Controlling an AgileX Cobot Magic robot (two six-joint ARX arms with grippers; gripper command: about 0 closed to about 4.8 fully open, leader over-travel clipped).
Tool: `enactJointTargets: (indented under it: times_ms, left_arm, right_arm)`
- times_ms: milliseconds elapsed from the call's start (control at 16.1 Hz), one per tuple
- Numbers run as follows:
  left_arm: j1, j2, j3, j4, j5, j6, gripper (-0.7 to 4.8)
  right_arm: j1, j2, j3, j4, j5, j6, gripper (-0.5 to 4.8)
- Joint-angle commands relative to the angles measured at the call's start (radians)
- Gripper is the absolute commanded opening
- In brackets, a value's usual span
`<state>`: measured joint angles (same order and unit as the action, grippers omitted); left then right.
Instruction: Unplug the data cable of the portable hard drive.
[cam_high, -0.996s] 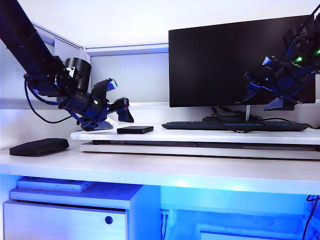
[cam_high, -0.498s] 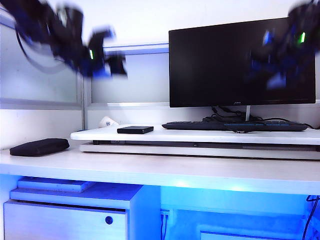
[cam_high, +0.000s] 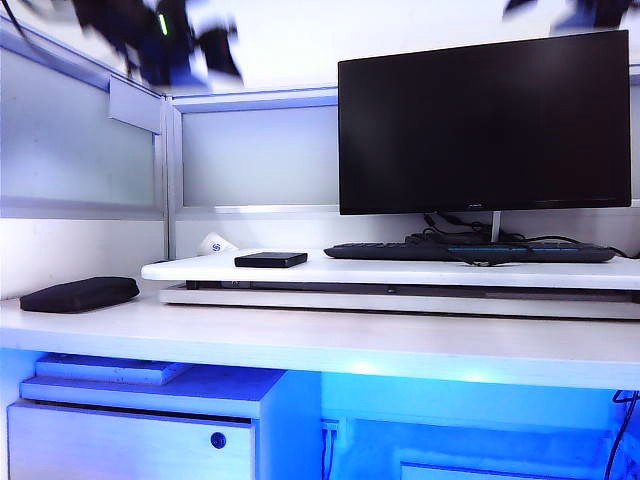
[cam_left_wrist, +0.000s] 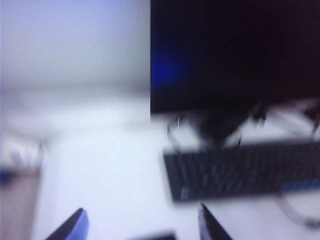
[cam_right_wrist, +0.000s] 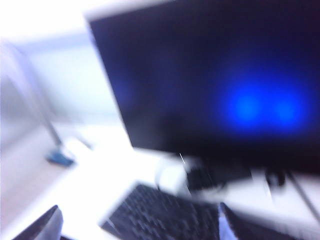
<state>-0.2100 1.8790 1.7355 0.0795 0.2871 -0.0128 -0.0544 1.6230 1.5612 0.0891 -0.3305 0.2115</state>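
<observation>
The portable hard drive (cam_high: 271, 259) is a small, flat black box lying flat on the raised white platform (cam_high: 400, 271), near its left end. From the black keyboard (cam_high: 470, 252) it lies out toward nine o'clock, well apart. No cord can be made out at the drive in the exterior view, so the data cable cannot be placed. In the left wrist view only a dark sliver of the drive (cam_left_wrist: 156, 236) shows at the frame's edge, between the two fingertips.

The platform rests on a wider white desk (cam_high: 300, 335), lit blue from beneath. A rounded black fabric pouch (cam_high: 79, 293) lies on the desk out at nine o'clock from the drive, well apart. A black monitor (cam_high: 485, 122) stands behind the keyboard, with dark cords bunched at its stand. Grey partition panels close off the back, and a white cabinet with a round lock sits under the desk.

The left pincer (cam_high: 205, 50) hangs high at eleven o'clock from the drive, blurred; its wrist view shows the fingers parted with nothing between them. The right pincer (cam_right_wrist: 137, 225) is high above the monitor's right corner, mostly out of the exterior view; its tips stand wide apart and empty.
</observation>
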Motion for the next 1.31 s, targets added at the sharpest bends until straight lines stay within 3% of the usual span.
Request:
enactJointTargets:
  times_ms: [62,311,436,809,934,1120,1245,1307]
  left_arm:
    - [0.002,-0.179,0.004,-0.079,0.003,0.005,2.95]
    - [0.031,-0.353,0.001,-0.268,0.002,0.005,2.38]
    - [0.045,-0.447,-0.056,-0.315,0.011,0.005,2.36]
    - [0.045,-0.849,-0.498,-0.298,-0.015,-0.004,2.36]
    - [0.045,-0.977,-0.645,-0.261,-0.024,-0.022,2.36]
    - [0.045,-1.131,-0.821,-0.236,-0.156,0.000,2.36]
    - [0.045,-1.213,-0.920,-0.235,-0.204,0.005,2.32]
    - [0.045,-1.256,-0.981,-0.237,-0.213,0.005,1.98]
  right_arm:
    - [-0.003,-0.121,0.003,-0.048,-0.032,-0.006,3.99]
    - [-0.003,-0.233,0.003,-0.188,-0.057,-0.006,3.99]
    - [-0.002,-0.293,0.002,-0.235,-0.071,-0.006,3.99]
    - [-0.002,-0.483,-0.030,-0.406,-0.069,-0.021,3.99]
    - [-0.002,-0.565,-0.145,-0.406,-0.068,-0.022,3.93]
    - [-0.002,-0.710,-0.383,-0.397,-0.020,-0.023,3.85]
    - [-0.002,-0.815,-0.539,-0.378,0.039,-0.037,3.53]
    - [-0.002,-0.866,-0.617,-0.366,0.049,-0.048,3.35]
